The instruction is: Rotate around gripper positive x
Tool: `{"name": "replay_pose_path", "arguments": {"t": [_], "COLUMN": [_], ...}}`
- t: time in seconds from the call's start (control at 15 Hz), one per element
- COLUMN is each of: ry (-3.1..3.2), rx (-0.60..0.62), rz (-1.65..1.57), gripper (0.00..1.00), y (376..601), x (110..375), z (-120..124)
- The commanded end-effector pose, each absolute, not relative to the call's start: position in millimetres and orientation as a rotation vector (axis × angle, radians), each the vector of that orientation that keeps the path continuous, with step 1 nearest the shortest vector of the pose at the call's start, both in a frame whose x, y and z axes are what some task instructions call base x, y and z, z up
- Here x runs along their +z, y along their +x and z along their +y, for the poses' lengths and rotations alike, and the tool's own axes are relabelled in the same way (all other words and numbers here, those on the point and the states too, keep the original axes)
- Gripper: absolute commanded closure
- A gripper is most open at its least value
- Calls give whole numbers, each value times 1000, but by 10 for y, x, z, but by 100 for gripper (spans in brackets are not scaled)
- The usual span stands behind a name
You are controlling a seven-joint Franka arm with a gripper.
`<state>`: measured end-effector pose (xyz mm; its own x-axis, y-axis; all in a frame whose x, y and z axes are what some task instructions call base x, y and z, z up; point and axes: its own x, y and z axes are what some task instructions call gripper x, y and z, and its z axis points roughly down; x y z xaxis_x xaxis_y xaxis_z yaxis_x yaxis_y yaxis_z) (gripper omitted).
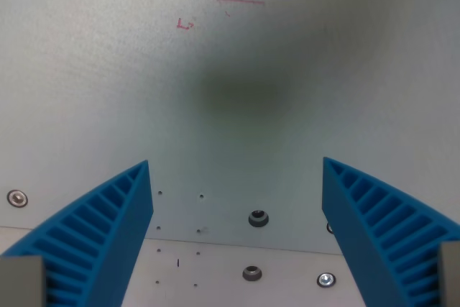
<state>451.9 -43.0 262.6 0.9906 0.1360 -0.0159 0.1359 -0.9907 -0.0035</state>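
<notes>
A pale grey-white matte table surface (108, 84) fills the view, marked near the top with thin red pen lines (241, 1) and a small red scribble (185, 24). Lower down sit dark round threaded bolt holes (258, 218), tiny pinholes (201, 195) and silver washer-head screws (17, 198), with a soft dark shadow at centre

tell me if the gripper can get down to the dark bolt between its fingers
Probably yes: the gripper is open, and nothing lies over the dark bolt on the grey table between its blue fingers.
</notes>
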Motion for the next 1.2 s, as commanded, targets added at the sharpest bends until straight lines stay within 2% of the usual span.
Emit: {"name": "replay_pose_path", "arguments": {"t": [0.07, 1.2], "ry": [-3121, -2923], "rx": [18, 37], "rz": [-213, -198], "gripper": [0, 0], "y": [4522, 4522], "x": [2647, 2647], "z": [-431, -431]}}
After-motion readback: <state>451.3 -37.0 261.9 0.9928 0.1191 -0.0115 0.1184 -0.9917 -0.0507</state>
